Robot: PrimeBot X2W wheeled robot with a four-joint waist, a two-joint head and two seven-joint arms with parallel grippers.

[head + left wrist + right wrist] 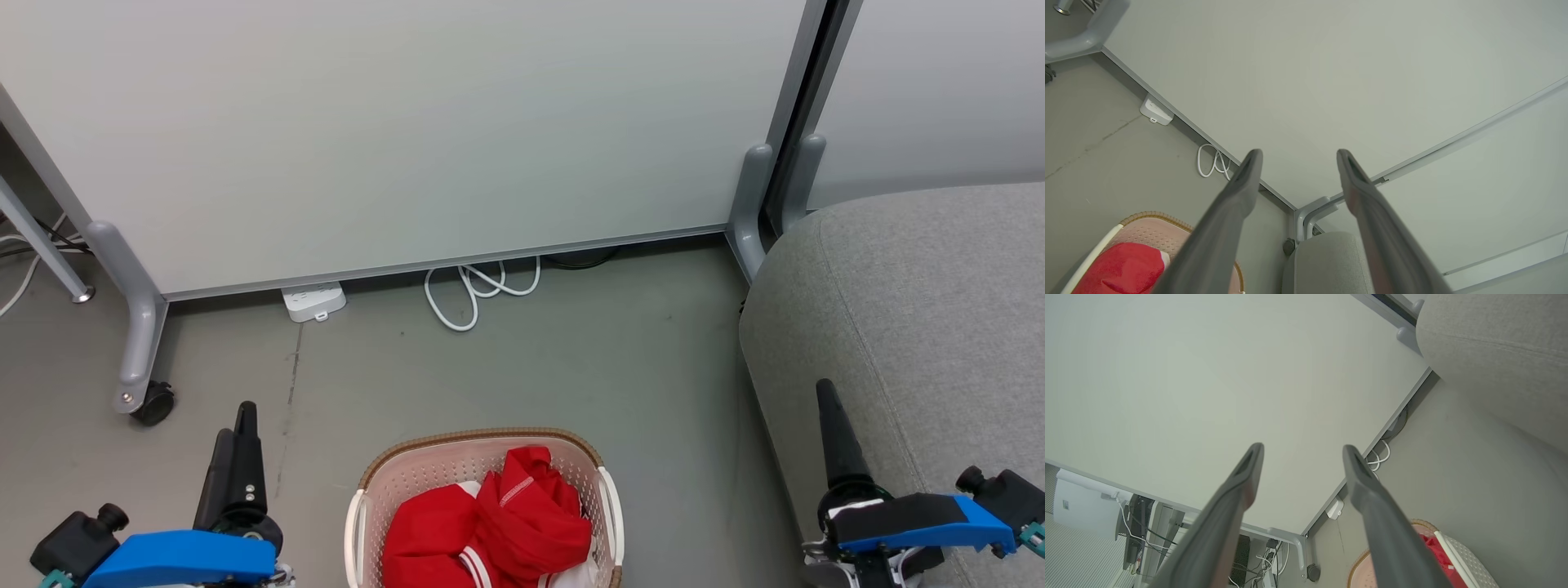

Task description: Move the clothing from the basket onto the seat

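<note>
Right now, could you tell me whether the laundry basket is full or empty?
Not empty: bunched red clothing lies inside the laundry basket.

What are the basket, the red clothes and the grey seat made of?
The basket looks like pale plastic with little holes and a brown woven-looking rim. The clothes look like soft cloth: they crumple and fold. The seat seems covered in grey woven fabric with a seam.

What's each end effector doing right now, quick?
Left end effector: open, holding nothing.
Right end effector: open, holding nothing.
</note>
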